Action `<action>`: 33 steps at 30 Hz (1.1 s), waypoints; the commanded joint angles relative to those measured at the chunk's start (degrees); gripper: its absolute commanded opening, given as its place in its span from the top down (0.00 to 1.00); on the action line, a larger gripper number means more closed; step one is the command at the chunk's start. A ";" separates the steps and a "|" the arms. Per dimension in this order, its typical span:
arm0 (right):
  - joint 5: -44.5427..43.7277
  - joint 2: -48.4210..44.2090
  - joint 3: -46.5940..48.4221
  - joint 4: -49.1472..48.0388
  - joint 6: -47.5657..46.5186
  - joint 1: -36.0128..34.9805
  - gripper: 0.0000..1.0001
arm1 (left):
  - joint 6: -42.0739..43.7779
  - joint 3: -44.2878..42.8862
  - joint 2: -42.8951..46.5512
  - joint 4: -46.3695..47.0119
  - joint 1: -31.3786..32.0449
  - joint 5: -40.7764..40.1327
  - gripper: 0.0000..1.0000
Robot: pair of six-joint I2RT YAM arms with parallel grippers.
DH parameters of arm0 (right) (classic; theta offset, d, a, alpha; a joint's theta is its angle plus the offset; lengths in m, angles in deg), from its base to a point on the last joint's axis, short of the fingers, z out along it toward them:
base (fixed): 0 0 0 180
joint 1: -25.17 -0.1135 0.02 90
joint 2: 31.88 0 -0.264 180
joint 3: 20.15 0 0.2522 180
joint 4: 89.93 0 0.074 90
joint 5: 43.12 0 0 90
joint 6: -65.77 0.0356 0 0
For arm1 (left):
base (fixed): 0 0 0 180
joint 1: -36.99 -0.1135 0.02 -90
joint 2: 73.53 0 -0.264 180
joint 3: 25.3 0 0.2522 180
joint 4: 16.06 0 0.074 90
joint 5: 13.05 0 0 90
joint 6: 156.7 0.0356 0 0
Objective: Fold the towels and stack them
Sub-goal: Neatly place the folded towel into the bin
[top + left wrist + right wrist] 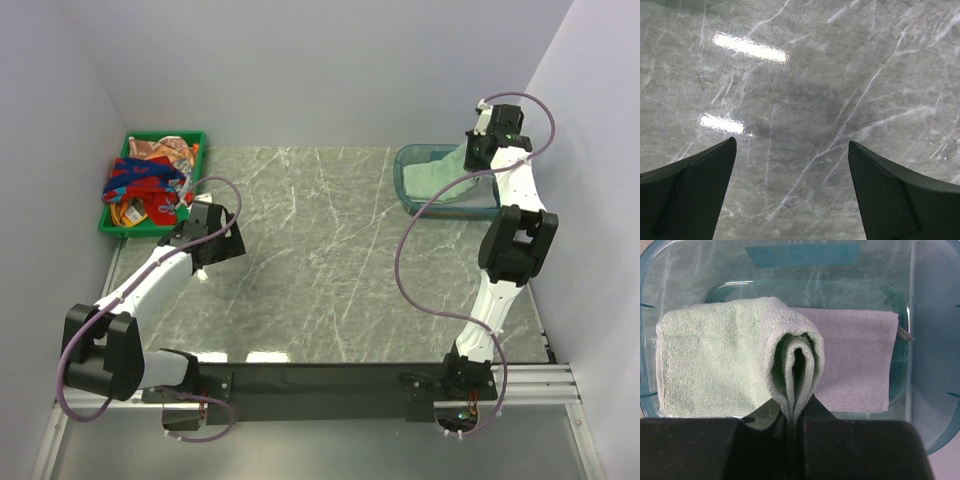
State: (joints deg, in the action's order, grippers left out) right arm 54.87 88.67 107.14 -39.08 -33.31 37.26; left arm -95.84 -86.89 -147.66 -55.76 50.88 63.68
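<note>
Top external view gives the whole scene: the marble table (330,260) is the largest thing, and both arms reach over it. Directly under the right hand (792,420) stands the blue tub (940,365). Just beside the left hand (791,145), on its far-left side, stands the green tray (125,229) with a loose heap of unfolded towels (145,182), red, orange and tan ones mixed together.

Inside the tub, in front of the right hand, lies the green towel (705,360), mostly folded flat. The pale towel (855,355) lies to the right of it and seems partly under it, also folded.

The right hand is almost closed and pinches a doubled edge of the green towel, which rises as a soft loop between its fingers. The left hand is wide open, holds nothing, and has only bare table below it.

I judge these towels to be light, limp and not fragile. The terry surface should give good friction, so a thin pinch is enough, but the cloth will sag and not keep its shape alone. For the heap, a free corner or a raised hem of the top towel seems the best place to grip, so that only one towel comes up.
</note>
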 commanded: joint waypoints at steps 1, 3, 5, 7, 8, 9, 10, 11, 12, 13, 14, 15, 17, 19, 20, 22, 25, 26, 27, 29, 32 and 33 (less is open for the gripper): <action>-0.69 -3.31 -0.07 -2.89 -0.24 0.65 1.00 | 0.93 -2.00 -0.31 1.41 -0.27 0.89 0.01; -1.31 -3.39 -1.29 -3.85 -0.15 0.65 1.00 | 0.85 -1.91 -0.23 1.50 -0.18 0.88 0.01; -1.83 -3.13 -2.00 -4.82 -0.15 0.73 1.00 | 0.93 -2.00 -0.49 1.50 -0.18 0.97 0.01; -2.63 -2.43 -2.27 -5.35 -0.15 0.65 1.00 | 1.02 -2.00 -0.67 1.41 -0.18 1.15 0.01; -2.80 -1.73 -2.27 -5.35 -0.15 0.73 1.00 | 1.02 -2.09 -0.84 1.41 -0.18 1.24 0.01; -3.06 -1.29 -2.44 -5.61 0.03 0.73 0.99 | 1.02 -2.09 -0.93 1.24 -0.18 1.24 0.01; -3.24 -1.02 -2.70 -5.88 0.12 0.65 0.97 | 1.02 -2.09 -0.93 1.32 -0.18 1.24 0.01; -3.33 -0.59 -2.97 -6.05 0.20 0.65 0.97 | 1.02 -2.09 -1.02 1.32 -0.18 1.24 0.01; -3.42 -0.32 -3.14 -6.40 0.38 0.65 0.96 | 1.02 -2.09 -1.02 1.32 -0.18 1.24 0.01; -4.11 -0.23 -3.67 -6.58 0.64 0.65 0.95 | 1.02 -2.09 -1.02 1.41 -0.18 1.24 0.01; -4.64 -0.06 -4.11 -7.02 0.91 0.65 0.88 | 1.02 -2.09 -1.02 1.41 -0.27 1.24 0.01; -5.17 -0.14 -4.81 -8.15 1.08 0.73 0.83 | 1.11 -2.09 -1.11 1.41 -0.18 1.32 0.01; -6.75 0.12 -4.99 -8.69 1.35 0.65 0.68 | 1.11 -2.18 -1.19 1.41 -0.18 1.41 0.01; -8.16 0.30 -5.08 -9.48 2.49 0.65 0.55 | 1.11 -2.09 -1.19 1.41 -0.27 1.41 0.01; -11.30 0.04 -4.99 -9.92 2.92 0.73 0.51 | 1.11 -2.17 -1.11 1.32 -0.18 1.33 0.01; -14.74 -0.40 -5.34 -10.88 4.94 0.65 0.43 | 1.11 -2.17 -1.02 1.41 -0.18 1.41 0.01; -22.57 -3.21 -7.53 -14.31 8.72 0.65 0.41 | 1.11 -2.18 -0.93 1.41 -0.18 1.50 0.00; -23.45 -5.31 -8.24 -16.14 8.99 0.65 0.41 | 1.11 -2.18 -0.76 1.41 -0.18 1.59 0.01; -24.94 -6.46 -10.07 -17.29 11.69 0.56 0.41 | 1.11 -2.18 -0.67 1.41 -0.18 1.59 0.01; -26.79 -10.05 -12.62 -21.15 13.47 0.56 0.36 | 1.11 -2.18 -0.32 1.41 -0.18 1.68 0.01; -29.88 -13.23 -17.55 -24.16 16.37 0.65 0.33 | 1.20 -2.00 0.47 1.32 -0.18 1.76 0.00; -28.39 -13.76 -18.78 -24.86 16.12 0.56 0.33 | 1.20 -1.91 0.82 1.41 -0.27 1.85 0.01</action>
State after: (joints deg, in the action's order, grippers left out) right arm 30.61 81.17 89.99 -56.13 -20.98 37.46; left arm -95.82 -86.94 -148.73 -55.76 50.88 64.70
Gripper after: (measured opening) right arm 0.672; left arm 0.995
